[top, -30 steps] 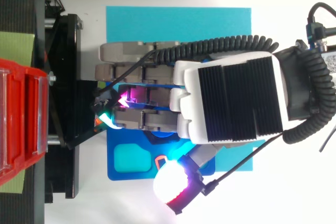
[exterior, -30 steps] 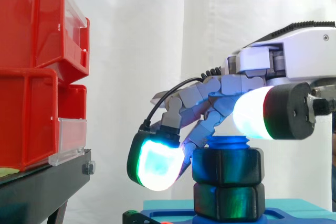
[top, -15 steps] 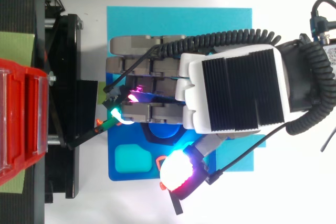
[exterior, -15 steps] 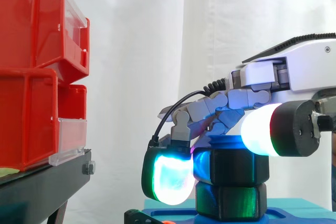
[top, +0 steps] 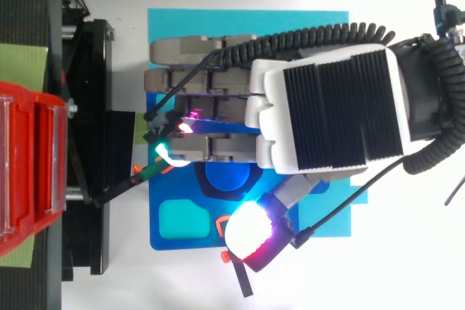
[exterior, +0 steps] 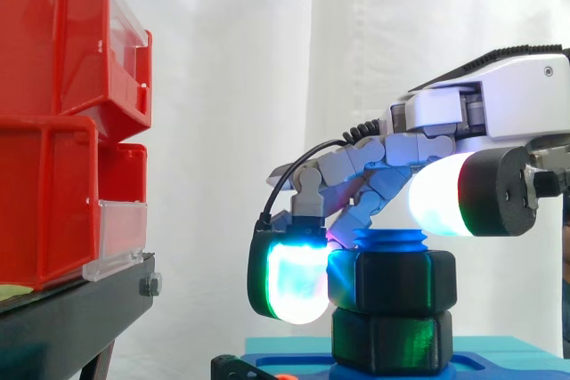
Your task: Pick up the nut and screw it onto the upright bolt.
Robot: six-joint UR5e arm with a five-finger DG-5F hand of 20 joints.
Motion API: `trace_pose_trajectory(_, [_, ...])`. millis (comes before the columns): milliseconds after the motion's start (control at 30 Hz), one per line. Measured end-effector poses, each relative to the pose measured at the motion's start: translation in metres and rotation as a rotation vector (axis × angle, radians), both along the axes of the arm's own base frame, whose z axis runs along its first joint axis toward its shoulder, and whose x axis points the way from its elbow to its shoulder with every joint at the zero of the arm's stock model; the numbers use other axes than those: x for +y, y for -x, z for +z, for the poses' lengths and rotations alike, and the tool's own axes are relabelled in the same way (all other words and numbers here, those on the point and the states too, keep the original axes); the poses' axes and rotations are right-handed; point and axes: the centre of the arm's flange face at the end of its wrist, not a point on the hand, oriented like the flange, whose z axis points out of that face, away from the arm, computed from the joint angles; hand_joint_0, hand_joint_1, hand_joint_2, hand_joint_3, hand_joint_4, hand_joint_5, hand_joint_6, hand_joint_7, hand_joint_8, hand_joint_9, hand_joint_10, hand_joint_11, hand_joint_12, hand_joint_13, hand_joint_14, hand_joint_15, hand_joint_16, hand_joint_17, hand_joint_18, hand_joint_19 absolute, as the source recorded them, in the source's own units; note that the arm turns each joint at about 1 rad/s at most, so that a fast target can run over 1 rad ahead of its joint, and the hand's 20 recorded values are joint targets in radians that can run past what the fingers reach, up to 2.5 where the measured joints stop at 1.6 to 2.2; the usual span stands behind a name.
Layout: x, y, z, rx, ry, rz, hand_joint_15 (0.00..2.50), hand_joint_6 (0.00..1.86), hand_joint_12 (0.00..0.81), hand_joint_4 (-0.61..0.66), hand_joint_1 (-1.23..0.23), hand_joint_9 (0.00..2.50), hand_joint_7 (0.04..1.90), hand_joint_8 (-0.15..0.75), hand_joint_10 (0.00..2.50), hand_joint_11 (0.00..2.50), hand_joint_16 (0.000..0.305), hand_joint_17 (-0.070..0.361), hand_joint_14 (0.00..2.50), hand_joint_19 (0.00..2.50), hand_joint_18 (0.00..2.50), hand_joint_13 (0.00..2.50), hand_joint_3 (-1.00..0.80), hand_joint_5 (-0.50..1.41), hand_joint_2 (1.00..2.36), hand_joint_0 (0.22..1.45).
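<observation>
Nearest: hand's white-glowing thumb pad, raised just above and in front of nut. Black hex nut sits on upright blue bolt, above second black nut, on blue base. Fingers curl over bolt top, not clasping nut; green-cyan fingertip touches its left face. Farther left: red bins. Behind: white curtain.

We list two red bins stacked at left, clear panels on their fronts, on a black stand; a white curtain behind; a cyan mat beside the stand.
</observation>
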Motion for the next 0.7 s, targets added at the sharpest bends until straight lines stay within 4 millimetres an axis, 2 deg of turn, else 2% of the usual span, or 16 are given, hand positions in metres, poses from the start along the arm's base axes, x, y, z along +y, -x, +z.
trace_pose_trajectory(167, [-0.0026, 0.0003, 0.0007, 0.001, 0.000, 0.001, 0.00, 0.50, 0.316, 0.19, -0.06, 0.78, 1.45, 0.263, 0.00, 0.00, 0.036, 0.081, 0.00, 0.00, 0.10, 0.48, -0.50, 0.03, 1.00, 0.50])
trace_pose_trajectory(700, [-0.0077, 0.0005, 0.0010, -0.003, 0.002, -0.003, 0.00, 0.53, 0.263, 0.14, -0.08, 1.06, 1.47, 0.256, 0.00, 0.00, 0.030, 0.067, 0.00, 0.00, 0.31, 0.67, -0.50, 0.07, 1.00, 0.51])
